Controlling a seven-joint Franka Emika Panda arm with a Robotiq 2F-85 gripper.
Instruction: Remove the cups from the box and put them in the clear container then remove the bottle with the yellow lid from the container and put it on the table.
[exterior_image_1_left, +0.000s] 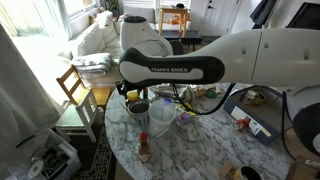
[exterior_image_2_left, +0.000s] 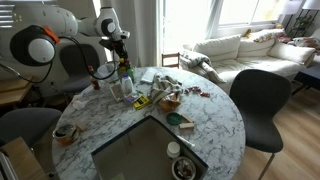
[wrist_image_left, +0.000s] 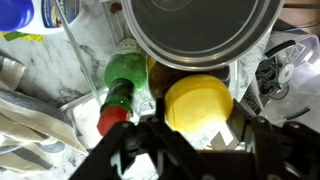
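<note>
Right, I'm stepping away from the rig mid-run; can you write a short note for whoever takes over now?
Hand: low over the yellow-lidded bottle, fingers either side of its lid; grip not confirmed.
Metal cup: out of the box, right beside that bottle.
White round thing, perhaps the white cup, lies in the box.
Left: check that cup, then set the bottle on the table.

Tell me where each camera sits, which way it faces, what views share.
An exterior view: beside the robot's white arm, facing across the round marble table toward windows; arm crosses the frame.
An exterior view: beside the robot, facing across the table toward the sofa; arm and gripper show.
Wrist view: looks down on a yellow lid and grey metallic cup; gripper at bottom.
Both exterior views share table and arm.
</note>
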